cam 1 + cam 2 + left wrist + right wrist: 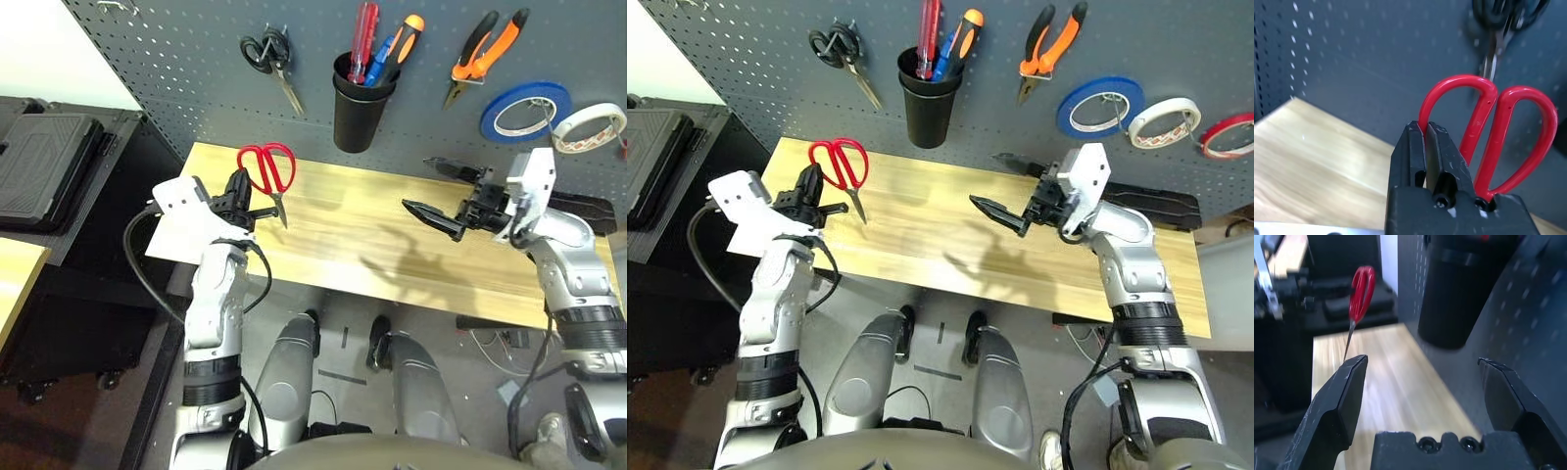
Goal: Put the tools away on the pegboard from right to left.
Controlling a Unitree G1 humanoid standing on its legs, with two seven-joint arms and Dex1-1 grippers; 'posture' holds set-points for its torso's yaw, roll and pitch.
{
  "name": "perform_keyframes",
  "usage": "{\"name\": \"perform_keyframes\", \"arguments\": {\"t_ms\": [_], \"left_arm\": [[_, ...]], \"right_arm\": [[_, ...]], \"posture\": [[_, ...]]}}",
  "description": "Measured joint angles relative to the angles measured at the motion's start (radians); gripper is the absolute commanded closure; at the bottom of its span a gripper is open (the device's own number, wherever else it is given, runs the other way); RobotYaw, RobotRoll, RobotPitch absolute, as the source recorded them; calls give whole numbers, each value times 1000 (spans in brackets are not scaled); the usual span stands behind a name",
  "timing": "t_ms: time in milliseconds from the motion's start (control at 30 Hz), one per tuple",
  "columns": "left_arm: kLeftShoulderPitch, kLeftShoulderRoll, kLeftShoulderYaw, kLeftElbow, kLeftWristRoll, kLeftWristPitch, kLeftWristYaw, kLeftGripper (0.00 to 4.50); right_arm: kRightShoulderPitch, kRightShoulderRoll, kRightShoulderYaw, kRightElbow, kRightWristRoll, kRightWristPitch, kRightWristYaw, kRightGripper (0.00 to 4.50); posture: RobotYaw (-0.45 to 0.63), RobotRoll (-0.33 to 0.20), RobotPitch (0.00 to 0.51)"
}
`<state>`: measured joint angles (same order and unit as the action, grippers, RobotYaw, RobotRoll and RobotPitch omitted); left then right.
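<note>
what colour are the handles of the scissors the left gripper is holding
Red. The scissors in the left gripper show it best in the left wrist view.

Wooden table (372, 245), black case (44, 157) beside

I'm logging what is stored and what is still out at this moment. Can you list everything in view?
Pegboard: one, dark grey, behind the table.
Black-handled scissors: one, hanging on the pegboard, upper left.
Black cup: one, on the pegboard, holding a red-handled screwdriver and other tools.
Pliers: one, orange and black, hung right of the cup.
Tape rolls: blue, white, thin red ring, hung in a row on the right.
Table: one, light wood.
Red-handled scissors: one, held by the handle, blades down.
Left gripper: shut on the red-handled scissors.
Right gripper: open, empty, above the table.
</note>
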<state>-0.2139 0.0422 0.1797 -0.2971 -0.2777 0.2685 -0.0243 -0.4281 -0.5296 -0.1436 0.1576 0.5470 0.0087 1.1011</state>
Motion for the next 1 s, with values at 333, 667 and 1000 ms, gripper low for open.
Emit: {"name": "perform_keyframes", "arguments": {"t_ms": [333, 667, 1000], "left_arm": [[-187, 78, 71, -86, -79, 136, 31, 4479], [-300, 125, 93, -71, -112, 214, 44, 4479], [-378, 133, 86, 54, -112, 204, 23, 4479]], "right_arm": [[-120, -90, -87, 40, 103, 106, 85, 0], [-225, -134, -107, 59, 112, 178, 105, 0], [-237, -137, -107, 35, 116, 216, 82, 0]], "posture": [[286, 0, 228], [255, 0, 222], [233, 0, 215]]}}
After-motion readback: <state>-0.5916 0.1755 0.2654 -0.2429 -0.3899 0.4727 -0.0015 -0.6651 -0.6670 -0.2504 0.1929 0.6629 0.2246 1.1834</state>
